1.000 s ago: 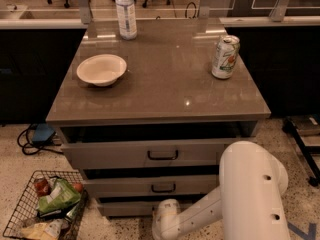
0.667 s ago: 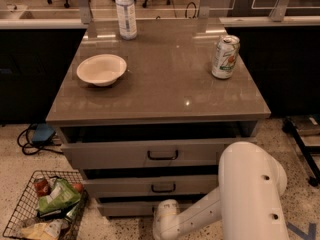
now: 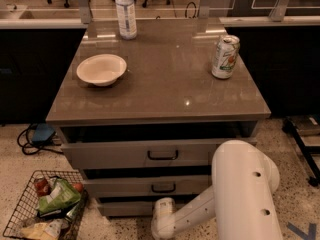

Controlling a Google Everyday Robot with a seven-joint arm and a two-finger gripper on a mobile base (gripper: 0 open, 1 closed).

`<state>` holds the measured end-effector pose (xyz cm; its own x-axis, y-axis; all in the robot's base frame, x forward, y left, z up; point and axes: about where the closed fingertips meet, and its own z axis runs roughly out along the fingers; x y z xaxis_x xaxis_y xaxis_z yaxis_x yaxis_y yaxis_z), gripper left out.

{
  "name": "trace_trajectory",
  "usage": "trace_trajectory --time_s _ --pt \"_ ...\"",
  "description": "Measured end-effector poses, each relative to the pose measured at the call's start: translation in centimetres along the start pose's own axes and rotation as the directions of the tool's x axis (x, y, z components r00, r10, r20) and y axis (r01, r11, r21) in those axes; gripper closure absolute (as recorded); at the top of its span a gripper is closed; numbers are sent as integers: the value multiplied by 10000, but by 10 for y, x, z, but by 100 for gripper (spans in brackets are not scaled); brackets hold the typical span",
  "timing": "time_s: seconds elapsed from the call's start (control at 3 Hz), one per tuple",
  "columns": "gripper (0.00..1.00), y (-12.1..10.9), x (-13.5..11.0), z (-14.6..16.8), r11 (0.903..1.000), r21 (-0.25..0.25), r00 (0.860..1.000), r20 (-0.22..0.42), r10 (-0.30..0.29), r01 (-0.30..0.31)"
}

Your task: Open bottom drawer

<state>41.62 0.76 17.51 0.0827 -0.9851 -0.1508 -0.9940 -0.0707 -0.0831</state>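
Note:
The bottom drawer is the lowest grey front of the cabinet, and only its left part shows. Its handle is hidden behind my arm. My white arm comes in from the lower right and bends down to the floor. My gripper is at the arm's end, out of view below the picture's bottom edge, in front of the bottom drawer. The middle drawer and the top drawer above it each show a black bar handle.
On the cabinet top stand a white bowl, a water bottle and a drink can. A wire basket with snack bags sits on the floor at the left. Cables lie behind it. A black stand leg is at the right.

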Motion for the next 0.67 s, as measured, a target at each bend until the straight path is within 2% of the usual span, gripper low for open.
trace_trajectory --time_s 0.33,0.67 --pt "0 -6 0 9 9998 -90 9994 -283 -178 175" --pt "0 -12 12 18 9997 -192 9979 -615 -181 170"
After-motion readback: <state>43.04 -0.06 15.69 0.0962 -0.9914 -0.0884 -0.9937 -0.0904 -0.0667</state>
